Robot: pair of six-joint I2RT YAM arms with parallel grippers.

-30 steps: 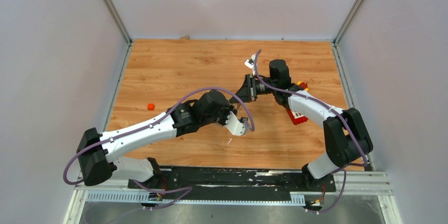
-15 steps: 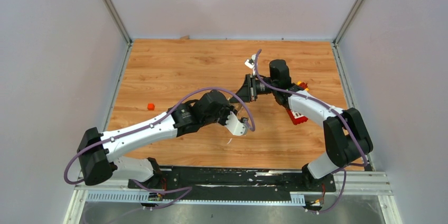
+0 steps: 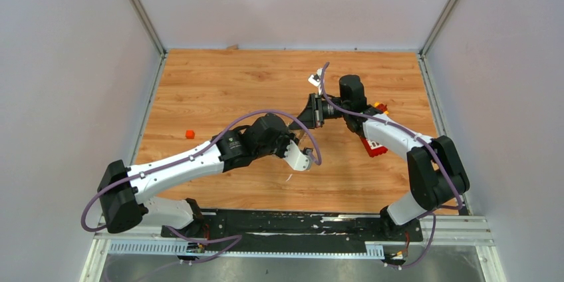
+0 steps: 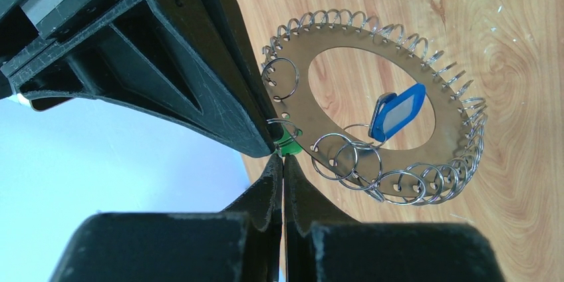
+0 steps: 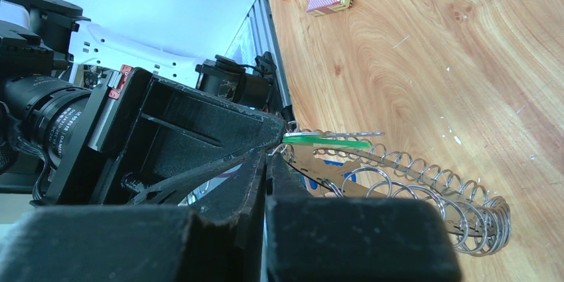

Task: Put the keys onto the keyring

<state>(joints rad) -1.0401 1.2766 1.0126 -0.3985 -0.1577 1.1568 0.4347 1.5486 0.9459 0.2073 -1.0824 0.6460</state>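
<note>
Jaws tip-to-tip at green key (image 4: pixel 288 143)

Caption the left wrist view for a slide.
Left gripper and right gripper meet at the green key on the keyring rim; blue key overlaps its hole.

The keyring (image 4: pixel 346 36) is a flat silver disc with a wide round hole, its rim set all round with small wire loops (image 4: pixel 346 155). It appears near the middle of the wooden table (image 4: pixel 505 42), a little right of centre. From the side it slants over the wood, and whether its low edge touches is unclear. The blue key (image 4: pixel 398 114), with a blue plastic head and pale window, hangs on a loop inside the hole. The green key (image 5: pixel 326 141) points down at the rim, beside one loop.
</note>
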